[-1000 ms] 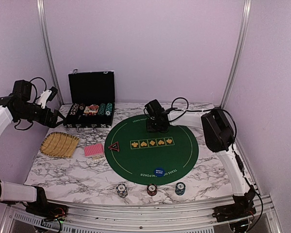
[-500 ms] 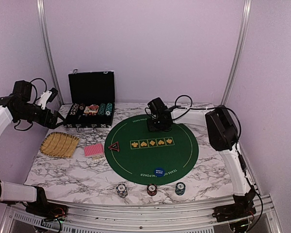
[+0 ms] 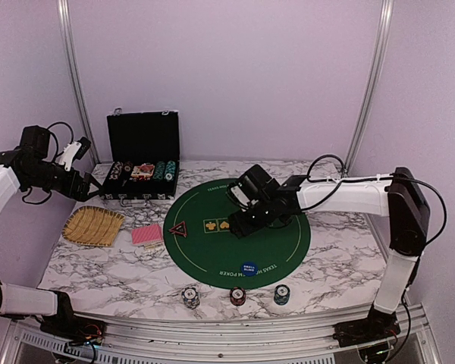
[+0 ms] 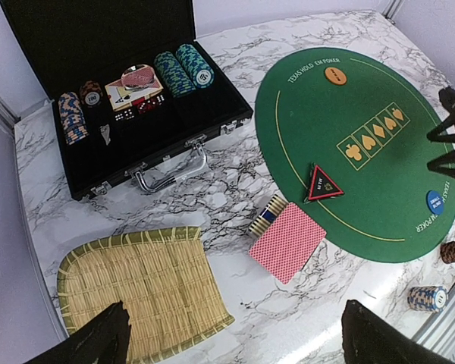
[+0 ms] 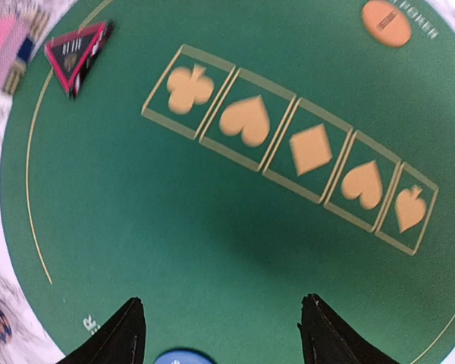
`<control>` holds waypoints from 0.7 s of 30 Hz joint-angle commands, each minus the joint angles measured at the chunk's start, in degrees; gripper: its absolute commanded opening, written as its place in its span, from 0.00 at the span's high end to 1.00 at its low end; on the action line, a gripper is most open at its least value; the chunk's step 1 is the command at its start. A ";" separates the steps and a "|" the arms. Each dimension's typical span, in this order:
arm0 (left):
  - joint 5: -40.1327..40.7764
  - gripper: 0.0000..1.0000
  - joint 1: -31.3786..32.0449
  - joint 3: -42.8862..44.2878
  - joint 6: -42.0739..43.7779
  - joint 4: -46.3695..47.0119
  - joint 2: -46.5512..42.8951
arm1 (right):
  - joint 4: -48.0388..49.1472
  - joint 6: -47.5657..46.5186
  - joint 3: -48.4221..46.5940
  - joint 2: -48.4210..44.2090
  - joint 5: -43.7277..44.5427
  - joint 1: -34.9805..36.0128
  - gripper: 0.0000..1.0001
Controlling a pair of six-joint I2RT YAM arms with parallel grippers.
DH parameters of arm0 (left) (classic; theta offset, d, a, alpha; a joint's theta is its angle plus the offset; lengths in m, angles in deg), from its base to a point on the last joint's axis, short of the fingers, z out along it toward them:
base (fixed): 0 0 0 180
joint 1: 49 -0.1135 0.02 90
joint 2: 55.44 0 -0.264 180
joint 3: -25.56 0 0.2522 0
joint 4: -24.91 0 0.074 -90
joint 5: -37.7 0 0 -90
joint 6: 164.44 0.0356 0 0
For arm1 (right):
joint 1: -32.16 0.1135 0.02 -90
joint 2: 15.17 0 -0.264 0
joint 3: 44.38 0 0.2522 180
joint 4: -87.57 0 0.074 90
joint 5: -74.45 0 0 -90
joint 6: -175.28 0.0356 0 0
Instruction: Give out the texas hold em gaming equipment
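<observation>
Right wrist: right gripper (image 5: 220, 330) jaws well apart, empty, over green mat (image 5: 174, 227). At 1 o'clock orange disc (image 5: 386, 23), at 6 blue "small blind" disc (image 5: 180, 356). Both likely light, stiff, slick, lying flat; pinch across the rim. Idle left gripper (image 4: 235, 337) fully spread, empty.

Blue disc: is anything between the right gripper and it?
Nothing visible. Only bare mat lies between the right gripper and the blue disc, seen at the bottom edge of the right wrist view.
</observation>
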 commanded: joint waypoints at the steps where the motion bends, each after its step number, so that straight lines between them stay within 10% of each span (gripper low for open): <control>1: -1.59 0.01 -0.20 1.59 0.60 -1.93 0.33 | -5.58 -1.63 2.90 -1.10 -1.80 3.52 0.32; 21: -2.67 0.01 -0.22 1.66 1.48 -3.51 -0.10 | -9.06 -3.67 3.97 2.58 0.31 9.19 0.34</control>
